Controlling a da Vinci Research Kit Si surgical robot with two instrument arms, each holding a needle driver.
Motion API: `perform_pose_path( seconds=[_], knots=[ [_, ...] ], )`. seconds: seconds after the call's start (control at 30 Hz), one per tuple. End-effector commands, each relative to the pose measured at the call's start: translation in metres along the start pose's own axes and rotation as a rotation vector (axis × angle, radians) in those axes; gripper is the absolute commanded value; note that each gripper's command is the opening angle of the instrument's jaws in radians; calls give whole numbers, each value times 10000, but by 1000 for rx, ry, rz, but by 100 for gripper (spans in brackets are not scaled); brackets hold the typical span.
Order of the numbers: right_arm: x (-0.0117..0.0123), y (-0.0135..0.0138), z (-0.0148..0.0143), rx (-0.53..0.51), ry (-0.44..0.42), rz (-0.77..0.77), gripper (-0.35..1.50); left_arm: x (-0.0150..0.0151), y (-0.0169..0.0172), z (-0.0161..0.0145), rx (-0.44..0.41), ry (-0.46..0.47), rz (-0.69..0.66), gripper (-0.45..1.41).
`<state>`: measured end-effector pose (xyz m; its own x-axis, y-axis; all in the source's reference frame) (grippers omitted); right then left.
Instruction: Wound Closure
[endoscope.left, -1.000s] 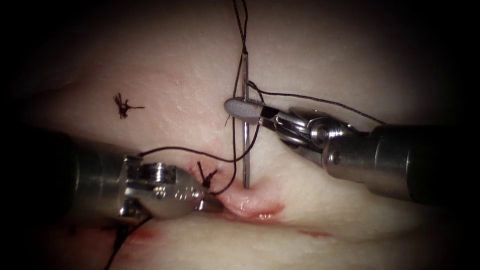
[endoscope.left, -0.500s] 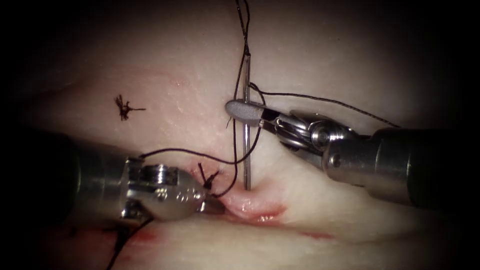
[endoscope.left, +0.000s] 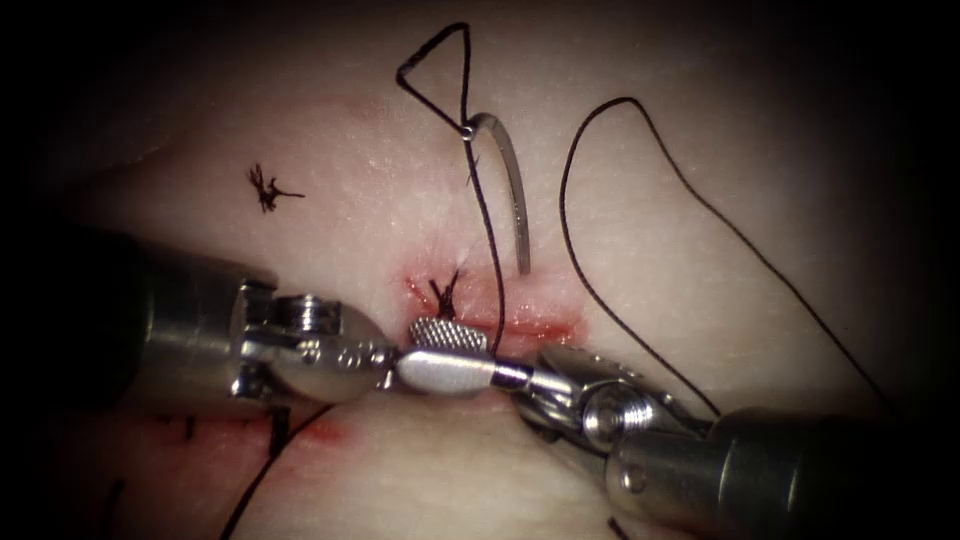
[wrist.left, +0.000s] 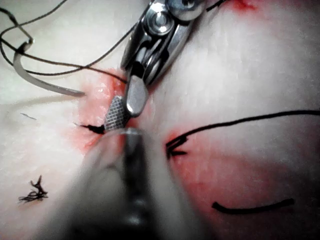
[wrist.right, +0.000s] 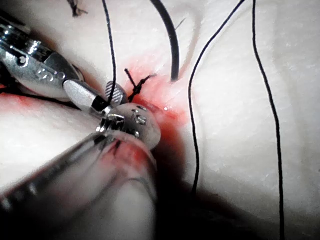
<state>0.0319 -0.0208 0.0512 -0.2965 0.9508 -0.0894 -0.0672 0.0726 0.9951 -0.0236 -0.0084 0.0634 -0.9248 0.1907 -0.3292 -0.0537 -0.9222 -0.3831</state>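
I'm seeing both tools (endoscope.left: 450, 352) at the cut, jaws parted around the thread (endoscope.left: 494, 300), needle (endoscope.left: 512, 190) stuck in the tissue.

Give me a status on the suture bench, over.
Right tool jaws open beside thread, gripping nothing. Left tool tip hidden, grip unclear. Needle stuck in tissue above cut.

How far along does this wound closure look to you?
Done: one knot tied at the cut. In hand: the needle stands in the tissue above the cut, thread trailing; right tool open, empty; left tool's hold is hidden. Left: the cut's right end gapes.
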Motion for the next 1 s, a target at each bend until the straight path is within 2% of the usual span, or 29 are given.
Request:
perform_pose_path(
  seconds=[0.03, 0.13, 0.23, 0.43, 0.53, 0.67, 0.73, 0.8, 0.87, 0.93, 0.97, 1.0],
  knots=[
    [14, 0, 5, 0, 5, -55, 123, 2, 0, 6, -2, 2, 1, -45],
    [33, -3, -4, -5, 7, -94, 125, 2, 0, 6, -3, 2, 2, -45],
    [59, -9, -26, -2, -3, -134, 121, 2, 0, 6, -3, 2, 2, -45],
    [83, -14, -53, 29, -38, -226, 125, 2, 0, 5, -4, 2, 2, -45],
    [90, -17, -64, 39, -102, -370, 126, 2, -1, 3, -6, 3, 2, -45],
    [93, -18, -66, 1, -311, -560, 145, 3, -1, -2, -8, 6, 1, -45],
    [95, -18, -65, -5, -355, -653, 146, 4, 0, -7, -11, 12, 1, -45],
    [99, -18, -65, 19, -356, -761, 140, 5, 1, -14, -13, 21, -1, -45],
    [102, -19, -64, 29, -357, -799, 135, 8, 2, -23, -11, 34, -6, -45],
    [106, -19, -61, -4, -338, -832, 135, 10, 4, -31, -9, 37, -10, -45],
    [113, -19, -55, -69, -317, -855, 146, 14, 6, -40, -6, 46, -16, -45],
    [113, -19, -55, -69, -317, -855, 146, 14, 6, -40, -6, 46, -16, -45]
  ],
)
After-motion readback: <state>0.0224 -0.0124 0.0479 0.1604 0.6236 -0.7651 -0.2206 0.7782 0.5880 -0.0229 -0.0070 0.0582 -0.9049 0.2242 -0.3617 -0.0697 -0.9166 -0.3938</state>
